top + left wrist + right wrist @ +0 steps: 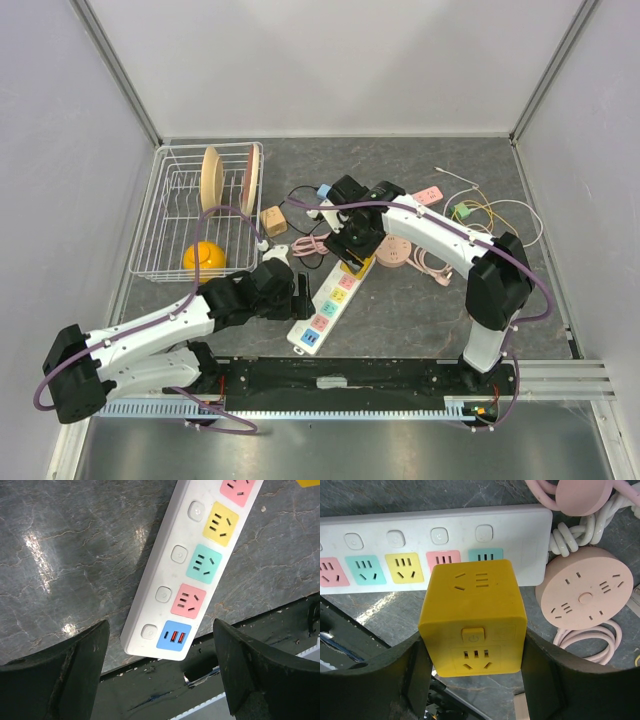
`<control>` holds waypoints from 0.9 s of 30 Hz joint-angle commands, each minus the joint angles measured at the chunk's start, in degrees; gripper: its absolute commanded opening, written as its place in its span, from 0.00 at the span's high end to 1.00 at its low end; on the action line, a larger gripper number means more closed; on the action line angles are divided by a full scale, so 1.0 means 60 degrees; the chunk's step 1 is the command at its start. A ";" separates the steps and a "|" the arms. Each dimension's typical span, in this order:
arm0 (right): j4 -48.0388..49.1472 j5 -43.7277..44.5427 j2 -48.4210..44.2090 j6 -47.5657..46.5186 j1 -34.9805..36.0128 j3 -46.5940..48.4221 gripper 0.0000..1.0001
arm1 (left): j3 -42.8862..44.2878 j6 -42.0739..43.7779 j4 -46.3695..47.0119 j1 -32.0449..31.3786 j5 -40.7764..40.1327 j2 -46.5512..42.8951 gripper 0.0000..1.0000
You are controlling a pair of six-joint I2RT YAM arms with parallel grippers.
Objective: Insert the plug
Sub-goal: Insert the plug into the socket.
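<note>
A white power strip (326,308) with pink, green and yellow sockets lies diagonally on the grey table; it also shows in the left wrist view (200,565) and in the right wrist view (420,530). My right gripper (355,255) is shut on a yellow cube plug adapter (472,615) and holds it just above the strip's far end, over the green socket there. My left gripper (160,680) is open and empty; it hovers at the strip's near end by the blue USB block (174,637), and in the top view (298,297) it sits left of the strip.
A wire dish rack (165,215) with plates and a yellow bowl (203,257) stands at the left. A round pink socket (585,597) with a coiled pink cord lies right of the strip. A wooden block (273,220), a small pink strip (428,195) and loose cables lie behind.
</note>
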 commanded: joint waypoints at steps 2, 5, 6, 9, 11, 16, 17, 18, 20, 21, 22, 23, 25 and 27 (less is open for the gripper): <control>0.0493 0.0194 0.0005 -0.0178 0.0007 -0.0128 1.00 | 0.0057 -0.0107 0.0123 0.0012 0.0075 -0.0087 0.10; 0.0581 0.0194 0.0122 -0.0222 0.0036 -0.0201 1.00 | 0.0101 -0.0078 0.0123 0.0012 0.0075 -0.0087 0.10; 0.0581 0.0194 0.0209 -0.0251 0.0022 -0.0187 1.00 | 0.0086 -0.0077 0.0123 0.0012 0.0061 -0.0087 0.10; 0.0654 0.0223 0.0312 -0.0310 0.0022 -0.0216 1.00 | 0.0130 -0.0005 0.0123 0.0027 -0.0013 -0.0043 0.10; 0.0699 0.0267 0.0356 -0.0368 0.0022 -0.0245 1.00 | 0.0174 0.0039 0.0123 0.0012 -0.0013 0.0001 0.10; 0.0728 0.0399 0.0547 -0.0515 0.0007 -0.0231 1.00 | 0.0203 0.0069 0.0123 0.0026 -0.0057 0.0016 0.10; 0.0757 0.0399 0.0561 -0.0544 0.0007 -0.0231 1.00 | 0.0203 0.0083 0.0108 0.0027 -0.0086 0.0001 0.10; 0.0757 0.0399 0.0591 -0.0559 -0.0007 -0.0245 1.00 | 0.0232 0.0084 0.0094 0.0027 -0.0086 -0.0013 0.10; 0.0816 0.0399 0.0605 -0.0588 -0.0007 -0.0245 1.00 | 0.0233 0.0084 0.0064 0.0012 -0.0144 -0.0013 0.10; 0.0816 0.0384 0.0605 -0.0589 -0.0022 -0.0260 1.00 | 0.0247 0.0084 0.0050 0.0012 -0.0174 -0.0013 0.10; 0.0816 0.0384 0.0605 -0.0603 -0.0037 -0.0275 1.00 | 0.0247 0.0084 0.0035 0.0026 -0.0189 -0.0013 0.10; 0.0859 0.0399 0.0605 -0.0589 -0.0051 -0.0275 1.00 | 0.0247 0.0098 0.0035 0.0012 -0.0203 -0.0028 0.10; 0.0889 0.0399 0.0518 -0.0589 -0.0081 -0.0275 1.00 | 0.0276 0.0098 0.0035 0.0012 -0.0218 -0.0014 0.10; 0.0889 0.0311 0.0401 -0.0545 -0.0110 -0.0231 1.00 | 0.0276 0.0098 0.0020 0.0027 -0.0233 0.0016 0.10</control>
